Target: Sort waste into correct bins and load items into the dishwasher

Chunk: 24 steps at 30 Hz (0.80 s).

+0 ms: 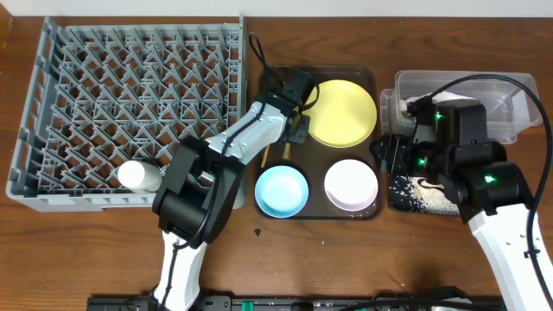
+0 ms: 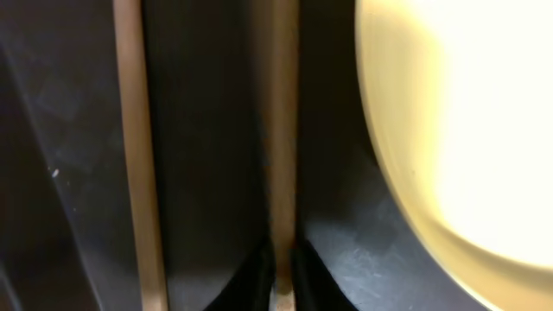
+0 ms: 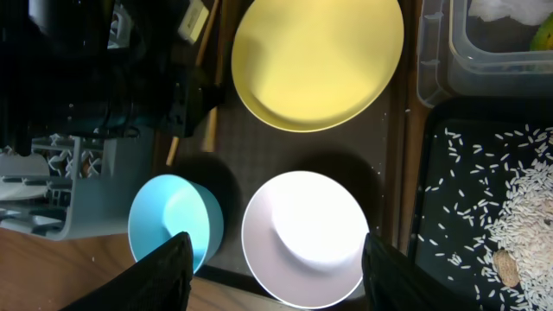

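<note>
My left gripper [image 1: 295,130] is down on the brown serving tray, shut on one of two wooden chopsticks [image 2: 281,130]; the other chopstick [image 2: 130,155] lies beside it. In the left wrist view the jaws [image 2: 281,278] pinch the right-hand stick, next to the yellow plate [image 2: 467,121]. My right gripper [image 1: 386,154] is open and empty; in its wrist view [image 3: 276,250] it hovers over the white bowl [image 3: 302,233], with the light blue bowl [image 3: 173,225] to the left. The black tray [image 3: 471,155] holds rice scraps [image 3: 527,216]. The clear tub [image 1: 501,86] holds the napkin [image 3: 510,9] and the wrapper [image 3: 544,34].
The grey dish rack [image 1: 130,104] fills the left of the table, with a white cylinder [image 1: 138,175] lying at its near edge. The brown serving tray [image 1: 315,164] sits in the middle. Wooden table edge runs along the front.
</note>
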Available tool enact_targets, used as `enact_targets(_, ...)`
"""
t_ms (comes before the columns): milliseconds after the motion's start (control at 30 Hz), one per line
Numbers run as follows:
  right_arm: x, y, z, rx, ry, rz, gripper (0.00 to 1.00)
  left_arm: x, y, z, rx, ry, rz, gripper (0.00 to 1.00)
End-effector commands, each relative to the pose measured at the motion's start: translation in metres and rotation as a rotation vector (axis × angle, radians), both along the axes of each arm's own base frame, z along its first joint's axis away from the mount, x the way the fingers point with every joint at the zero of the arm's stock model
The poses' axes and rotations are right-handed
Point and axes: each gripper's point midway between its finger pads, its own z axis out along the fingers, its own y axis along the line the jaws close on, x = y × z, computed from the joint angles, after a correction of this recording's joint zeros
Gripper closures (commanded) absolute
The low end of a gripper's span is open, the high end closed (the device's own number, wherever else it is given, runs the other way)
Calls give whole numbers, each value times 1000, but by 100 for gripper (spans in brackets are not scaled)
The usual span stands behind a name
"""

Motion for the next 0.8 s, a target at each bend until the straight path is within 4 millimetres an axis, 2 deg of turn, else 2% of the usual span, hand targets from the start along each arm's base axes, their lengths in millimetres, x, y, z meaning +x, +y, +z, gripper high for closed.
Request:
enact_targets(0,0,0,3,17,2,-11,41,-2,5,-9,24,26,7,92)
enact_targets(67,0,0,3,17,2,-11,41,-1,4,1,4,26,28,92)
enact_targets(167,0,0,3,17,2,-11,41,4,-1,26,-57,6,28,92)
enact_targets(267,0,0,3,18,2,-11,42,9,-2,69,-129,-47,33,92)
enact_targets(400,0,0,3,17,2,-11,42,7,12,125,-170,-127,51,92)
enact_targets(500,0,0,3,17,1,-11,42,1,32,154,-170,-152,84,92)
enact_targets(567,0,0,3,17,1,-11,42,-6,56,165,-131,-151,128,92)
enact_targets(700,0,0,3,17,1,-11,42,-13,111,163,-3,-118,239,92)
enact_targets(767,0,0,3,17,1,-11,42,-13,128,155,19,-93,276,92)
